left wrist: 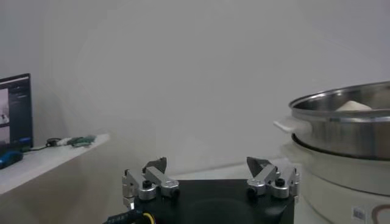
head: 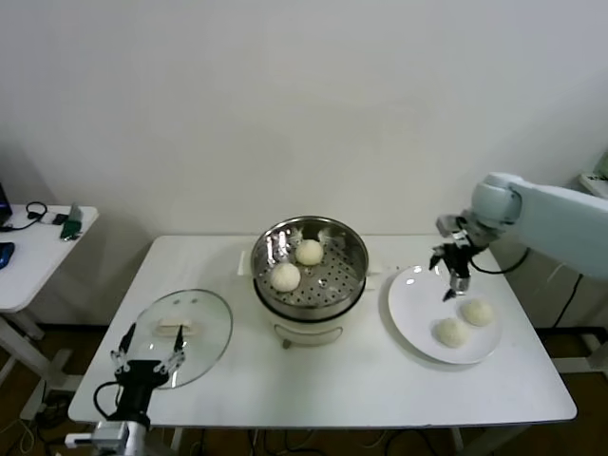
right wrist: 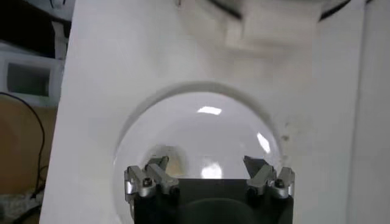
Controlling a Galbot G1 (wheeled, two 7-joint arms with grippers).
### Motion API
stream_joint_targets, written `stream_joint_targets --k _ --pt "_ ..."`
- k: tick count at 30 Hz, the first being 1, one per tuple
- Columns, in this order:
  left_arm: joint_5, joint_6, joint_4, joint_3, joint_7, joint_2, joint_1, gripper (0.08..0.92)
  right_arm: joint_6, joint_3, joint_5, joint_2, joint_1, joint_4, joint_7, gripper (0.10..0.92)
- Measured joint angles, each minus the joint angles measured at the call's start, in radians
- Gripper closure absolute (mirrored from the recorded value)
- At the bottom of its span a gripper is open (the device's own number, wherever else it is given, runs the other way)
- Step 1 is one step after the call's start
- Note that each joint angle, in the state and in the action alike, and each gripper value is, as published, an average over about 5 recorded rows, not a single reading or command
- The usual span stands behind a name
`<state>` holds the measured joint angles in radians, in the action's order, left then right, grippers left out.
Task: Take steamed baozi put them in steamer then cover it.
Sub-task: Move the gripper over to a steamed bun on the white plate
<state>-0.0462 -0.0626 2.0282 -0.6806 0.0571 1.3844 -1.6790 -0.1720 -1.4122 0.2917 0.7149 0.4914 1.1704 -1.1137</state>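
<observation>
Left gripper (left wrist: 210, 173) at the lower edge of the left wrist view, jaws spread wide with nothing between them, black body below. Two metal fingers (left wrist: 155, 176) pointing up and slightly inward. To one side, the steamer (left wrist: 341, 125): shiny steel basket with a bright rim, seated on a white cooker base (left wrist: 344, 176) with a small white side handle (left wrist: 287, 126). One steamed baozi (left wrist: 353, 106) peeking just above the rim, only its pale top visible. Far off on the other side, a white side table (left wrist: 42, 161) carrying a dark screen (left wrist: 15, 109) and small cluttered items too blurred to name. Plain pale wall (left wrist: 183, 73) behind.
</observation>
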Motion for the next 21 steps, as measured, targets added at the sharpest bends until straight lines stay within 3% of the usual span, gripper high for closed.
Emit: stream_joint_targets --k 21 --pt "0.033 0.002 -0.012 0.003 0.002 0.021 -0.008 0.177 0.011 0.155 -0.154 0.015 -0.261 -0.094 0.025 0.203"
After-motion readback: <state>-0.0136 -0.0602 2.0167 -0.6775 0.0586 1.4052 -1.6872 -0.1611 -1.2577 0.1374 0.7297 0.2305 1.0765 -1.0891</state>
